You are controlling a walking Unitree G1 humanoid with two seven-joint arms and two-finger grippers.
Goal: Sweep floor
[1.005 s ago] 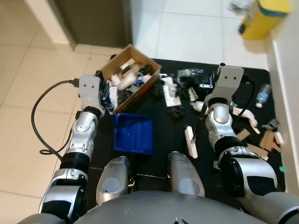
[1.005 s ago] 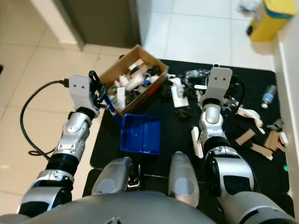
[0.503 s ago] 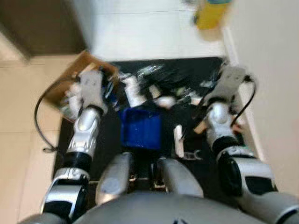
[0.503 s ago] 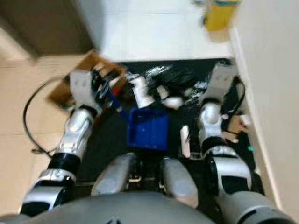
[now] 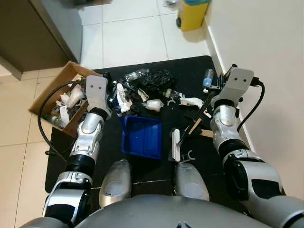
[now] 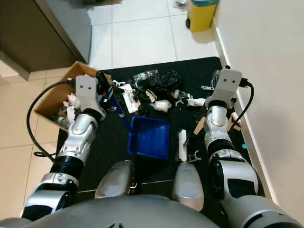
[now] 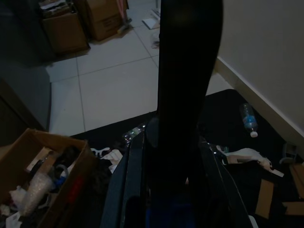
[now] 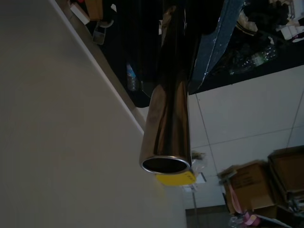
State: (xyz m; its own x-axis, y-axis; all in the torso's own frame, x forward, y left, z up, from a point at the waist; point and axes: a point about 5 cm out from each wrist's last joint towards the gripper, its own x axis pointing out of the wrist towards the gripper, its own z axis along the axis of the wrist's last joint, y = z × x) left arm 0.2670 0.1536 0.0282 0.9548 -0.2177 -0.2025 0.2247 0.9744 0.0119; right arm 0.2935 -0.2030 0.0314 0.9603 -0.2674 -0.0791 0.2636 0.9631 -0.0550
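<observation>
Item: blue rectangular plastic dustpan (image 5: 140, 136), flat on the black floor mat (image 5: 190, 66) just ahead of the robot's knees, its dark handle running up into the left gripper (image 5: 110, 95), which is pinched on it. Item: broom with pale head (image 5: 175, 145) and thin dark stick (image 5: 197, 124), head resting on the mat just right of the dustpan; stick slants up and rightward to the right gripper (image 5: 219, 84), which is closed on it. Item: scattered litter (image 5: 147, 88), namely crumpled black plastic, white scraps and a clear bottle, lying beyond the dustpan's far edge. Item: open brown cardboard box (image 5: 61, 102) of rubbish, at the mat's left. Judgement: litter lies forward of the broom head, nearer the left arm.
</observation>
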